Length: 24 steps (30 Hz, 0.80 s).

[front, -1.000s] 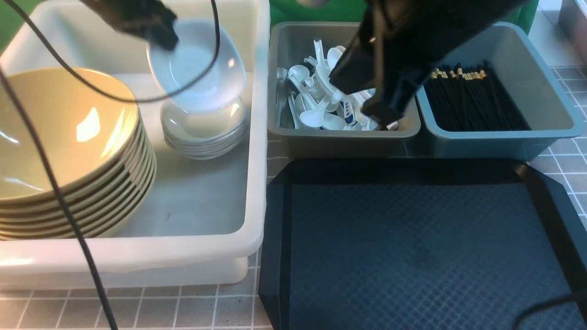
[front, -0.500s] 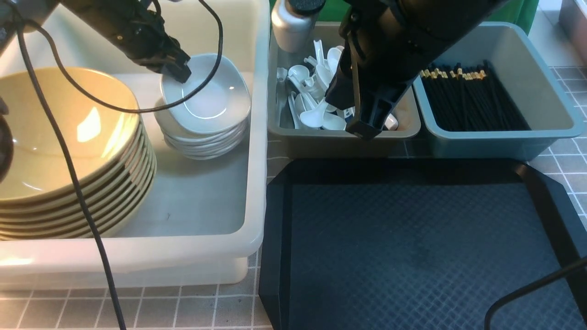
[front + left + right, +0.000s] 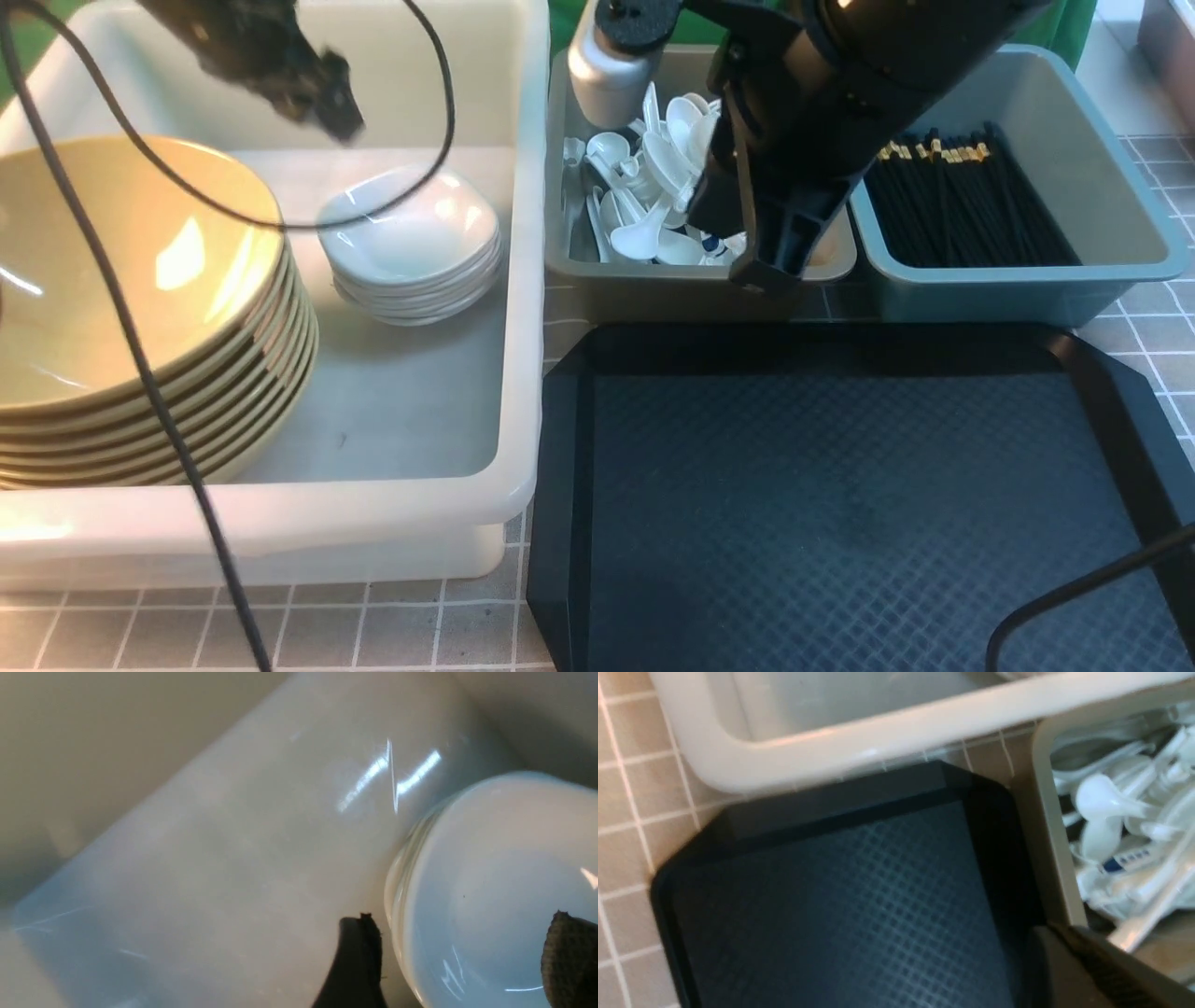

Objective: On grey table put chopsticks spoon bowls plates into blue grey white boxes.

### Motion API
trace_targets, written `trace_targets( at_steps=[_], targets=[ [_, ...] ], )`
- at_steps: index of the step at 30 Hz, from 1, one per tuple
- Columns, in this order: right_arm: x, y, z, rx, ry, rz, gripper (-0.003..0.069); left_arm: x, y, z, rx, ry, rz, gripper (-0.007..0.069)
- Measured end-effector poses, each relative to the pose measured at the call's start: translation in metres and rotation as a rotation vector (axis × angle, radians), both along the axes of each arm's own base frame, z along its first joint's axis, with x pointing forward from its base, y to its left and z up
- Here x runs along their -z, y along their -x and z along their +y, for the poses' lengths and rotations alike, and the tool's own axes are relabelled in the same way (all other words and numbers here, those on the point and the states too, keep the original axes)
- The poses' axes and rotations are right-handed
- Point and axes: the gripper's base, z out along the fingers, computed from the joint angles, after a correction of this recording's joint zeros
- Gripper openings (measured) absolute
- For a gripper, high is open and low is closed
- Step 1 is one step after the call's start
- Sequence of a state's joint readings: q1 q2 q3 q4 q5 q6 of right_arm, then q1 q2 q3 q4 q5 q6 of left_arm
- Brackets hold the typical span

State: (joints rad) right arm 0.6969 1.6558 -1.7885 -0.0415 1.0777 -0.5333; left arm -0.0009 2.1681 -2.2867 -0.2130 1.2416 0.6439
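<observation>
Over the white box [image 3: 525, 280], left gripper [image 3: 322, 98] hangs with jaws apart above the plates [image 3: 411, 247], nested in a stack beside the bowls [image 3: 140, 280] to save room, while right gripper [image 3: 770, 266] sits pinched together, seemingly empty, by the grey box [image 3: 653, 285].

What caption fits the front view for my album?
Left gripper hangs open above stacked white plates in the white box.

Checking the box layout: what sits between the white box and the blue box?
The grey box, holding a heap of white spoons, stands between the white box and blue box; the front view shows it.
</observation>
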Motion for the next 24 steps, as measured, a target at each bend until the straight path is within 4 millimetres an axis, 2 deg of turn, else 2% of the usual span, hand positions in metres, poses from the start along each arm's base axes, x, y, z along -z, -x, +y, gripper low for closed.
trace_targets(
  at_steps=[4, 7, 9, 10, 11, 12, 13, 14, 15, 16, 17, 19, 21, 22, 24],
  targets=[
    [-0.010, 0.002, -0.010, 0.082, 0.009, -0.039, 0.0017, -0.067, 0.028, 0.003, -0.108, 0.043, -0.137, 0.0371],
    [-0.026, 0.017, -0.026, 0.152, 0.001, -0.031, 0.0020, -0.130, 0.073, 0.005, -0.146, 0.049, -0.275, 0.0262],
    [-0.033, 0.025, -0.033, 0.163, -0.007, -0.033, 0.0020, -0.150, 0.094, 0.006, -0.153, 0.041, -0.322, 0.0214],
    [-0.038, 0.031, -0.038, 0.173, -0.023, -0.042, 0.0020, -0.172, 0.120, 0.008, -0.163, 0.036, -0.374, 0.0165],
    [-0.042, 0.039, -0.045, 0.183, -0.037, -0.048, 0.0022, -0.183, 0.142, 0.009, -0.177, 0.030, -0.394, 0.0108],
    [-0.044, 0.048, -0.053, 0.195, -0.048, -0.049, 0.0023, -0.190, 0.154, 0.010, -0.182, 0.027, -0.411, 0.0085],
    [-0.045, 0.055, -0.059, 0.210, -0.058, -0.044, 0.0024, -0.197, 0.175, 0.011, -0.190, 0.020, -0.419, 0.0049],
    [-0.044, 0.056, -0.060, 0.213, -0.060, -0.044, 0.0025, -0.198, 0.182, 0.011, -0.196, 0.015, -0.421, 0.0033],
    [-0.042, 0.067, -0.069, 0.232, -0.074, -0.038, 0.0026, -0.199, 0.205, 0.013, -0.213, 0.004, -0.414, 0.0008],
    [-0.039, 0.076, -0.076, 0.243, -0.096, -0.046, 0.0028, -0.190, 0.225, 0.015, -0.231, -0.011, -0.378, -0.0001],
    [-0.038, 0.079, -0.078, 0.243, -0.102, -0.051, 0.0029, -0.188, 0.228, 0.015, -0.234, -0.012, -0.374, -0.0003],
    [-0.034, 0.090, -0.087, 0.250, -0.149, -0.082, 0.0031, -0.176, 0.258, 0.017, -0.253, -0.028, -0.340, -0.0010],
    [-0.030, 0.100, -0.096, 0.255, -0.214, -0.126, 0.0033, -0.150, 0.281, 0.018, -0.262, -0.043, -0.290, -0.0011],
    [-0.027, 0.108, -0.101, 0.256, -0.253, -0.154, 0.0034, -0.133, 0.298, 0.018, -0.266, -0.040, -0.297, -0.0011],
    [-0.026, 0.117, -0.109, 0.260, -0.325, -0.199, 0.0034, -0.111, 0.321, 0.018, -0.281, -0.021, -0.343, -0.0011]
  ],
)
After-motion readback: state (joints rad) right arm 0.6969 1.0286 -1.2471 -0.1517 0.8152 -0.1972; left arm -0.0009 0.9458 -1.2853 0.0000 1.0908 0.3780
